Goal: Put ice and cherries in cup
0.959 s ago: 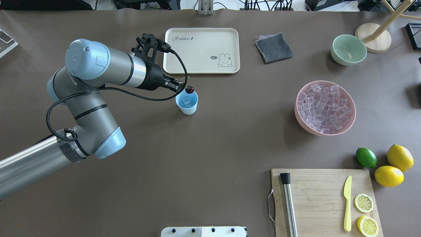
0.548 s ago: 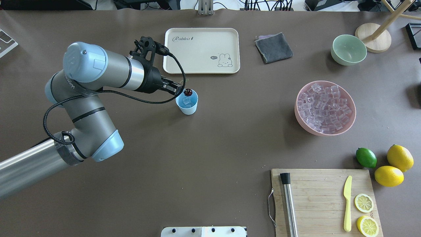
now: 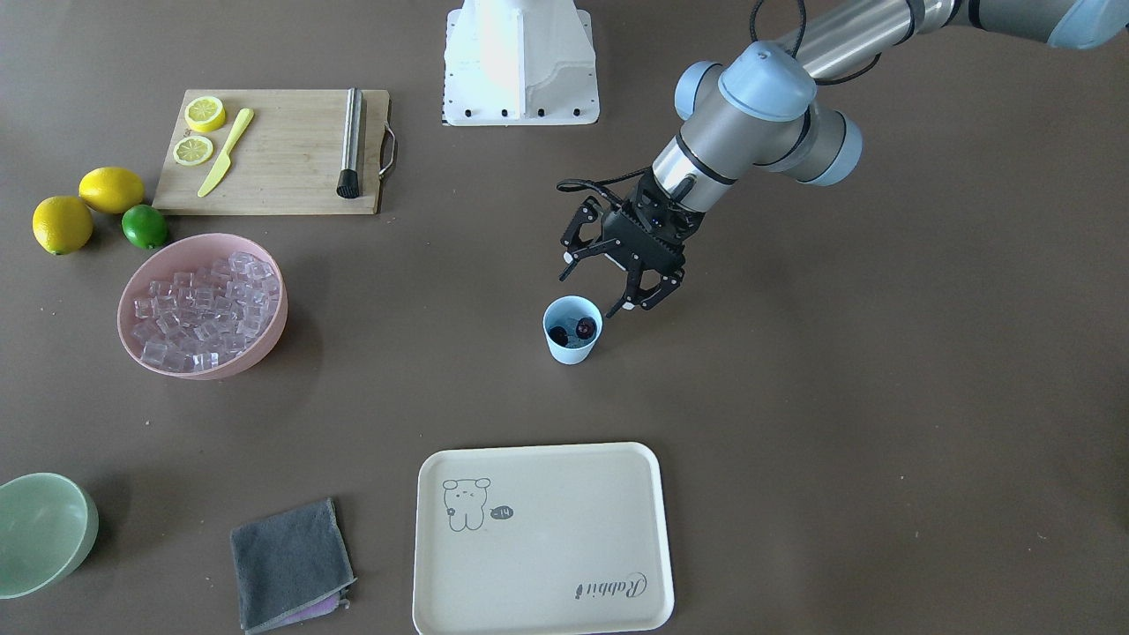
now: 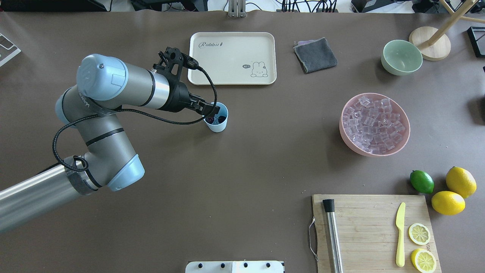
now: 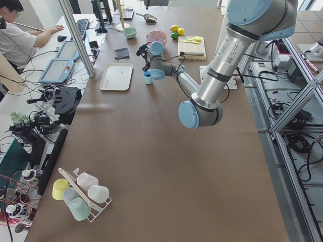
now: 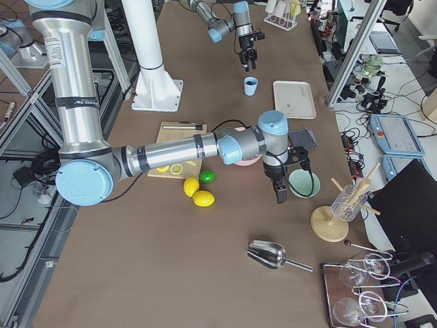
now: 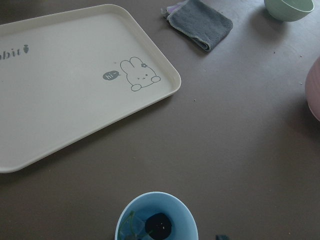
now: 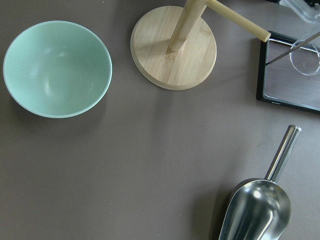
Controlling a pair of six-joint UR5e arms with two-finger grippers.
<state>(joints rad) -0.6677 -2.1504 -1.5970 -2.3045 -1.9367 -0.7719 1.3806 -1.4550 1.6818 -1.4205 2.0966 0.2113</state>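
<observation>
The light-blue cup [image 3: 572, 329] [image 4: 216, 120] stands upright mid-table, just in front of the cream tray. The dark cherries [image 3: 573, 332] [image 7: 159, 224] lie inside it, their stems against the inner wall. My left gripper [image 3: 598, 284] [image 4: 212, 110] hangs open just above the cup's rim on the robot's side, holding nothing. Clear ice [image 4: 374, 122] fills the pink bowl [image 3: 265, 339]. I cannot make out any ice in the cup under the cherries. My right gripper [image 6: 280, 193] hovers by the pale green bowl [image 6: 304, 183], open and holding nothing.
The cream rabbit tray [image 4: 232, 57] and a grey cloth [image 4: 315, 55] lie beyond the cup. A cutting board [image 4: 373, 231] with knife and lemon slices, a lime [image 4: 421, 181] and lemons sit front right. A metal scoop [image 8: 255, 210] and wooden stand [image 8: 173, 47] are near the right arm.
The cherries hung from my shut left gripper over the cup's rim; now they lie in the cup and the gripper is open, still over the rim.
</observation>
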